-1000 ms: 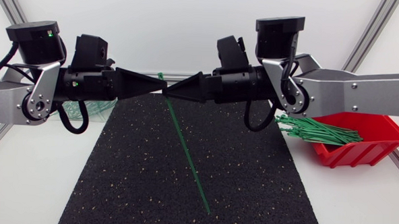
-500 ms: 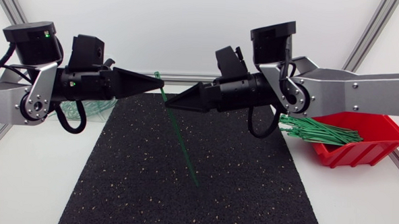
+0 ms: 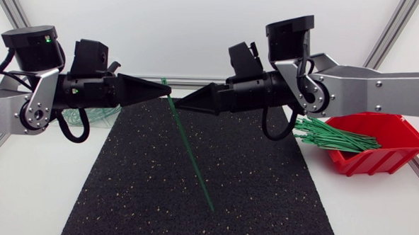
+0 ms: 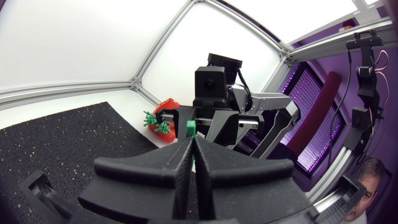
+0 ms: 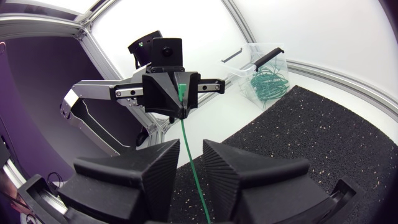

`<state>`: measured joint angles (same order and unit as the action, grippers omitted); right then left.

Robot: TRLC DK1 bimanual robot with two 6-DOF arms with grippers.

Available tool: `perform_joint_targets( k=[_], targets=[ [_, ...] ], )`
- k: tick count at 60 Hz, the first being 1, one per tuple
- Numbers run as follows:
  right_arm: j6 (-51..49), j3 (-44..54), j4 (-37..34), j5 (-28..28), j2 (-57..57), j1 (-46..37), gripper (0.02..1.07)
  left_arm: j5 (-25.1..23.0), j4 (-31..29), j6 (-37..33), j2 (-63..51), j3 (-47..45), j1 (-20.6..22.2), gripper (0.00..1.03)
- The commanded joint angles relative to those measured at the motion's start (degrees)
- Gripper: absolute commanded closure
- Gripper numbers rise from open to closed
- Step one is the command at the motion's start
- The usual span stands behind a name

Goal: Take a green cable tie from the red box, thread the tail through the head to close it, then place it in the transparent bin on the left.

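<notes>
Head view: your left gripper (image 3: 164, 91) held the green cable tie (image 3: 191, 156) near its head end, with the tail slanting down over the black mat (image 3: 263, 191). The left wrist view showed its fingers (image 4: 177, 163) pressed together and the green head poking out past the tips. In the right wrist view your right gripper (image 5: 191, 155) stood slightly parted; the tie ran down the gap, not pinched. Compared with half a second earlier, the right gripper had hardly moved, still tilted down beside the left tips, and the tail had swung lower. The red box (image 3: 378, 159) of spare ties (image 3: 333, 136) sat at right, the transparent bin (image 3: 89, 114) behind the left arm.
</notes>
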<state>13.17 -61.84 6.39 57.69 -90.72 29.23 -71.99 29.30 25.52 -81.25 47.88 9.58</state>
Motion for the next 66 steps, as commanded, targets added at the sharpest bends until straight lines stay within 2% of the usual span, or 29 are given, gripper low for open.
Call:
perform_joint_targets(
  k=[1,15,27,34,46,60,66],
  targets=[
    [-1.39,-1.09,-0.24,0.40,0.63,0.82,0.79,-0.70,0.94,1.02,1.01,-1.21,0.61,1.00],
    [-2.18,-0.38,-0.24,0.49,-0.07,1.97,0.79,-0.44,0.85,1.11,0.83,-0.77,1.14,1.00],
    [-2.53,0.14,-0.15,0.49,0.28,1.97,0.96,-0.44,0.85,1.20,0.66,-0.68,1.14,1.00],
    [-2.62,0.23,-0.07,0.67,0.10,2.14,1.01,-0.52,0.85,1.46,0.66,-0.59,1.14,1.00],
    [-2.53,0.94,0.20,0.93,0.37,2.58,1.01,-0.44,0.94,1.82,0.75,-0.59,0.96,0.99],
    [-0.60,1.38,1.43,1.11,0.37,3.02,1.01,-0.44,0.94,1.82,0.83,-0.77,0.87,0.84],
    [1.25,1.81,2.84,1.28,0.37,3.11,1.01,-0.44,0.94,1.82,0.83,-0.77,0.87,0.84]
  ],
)
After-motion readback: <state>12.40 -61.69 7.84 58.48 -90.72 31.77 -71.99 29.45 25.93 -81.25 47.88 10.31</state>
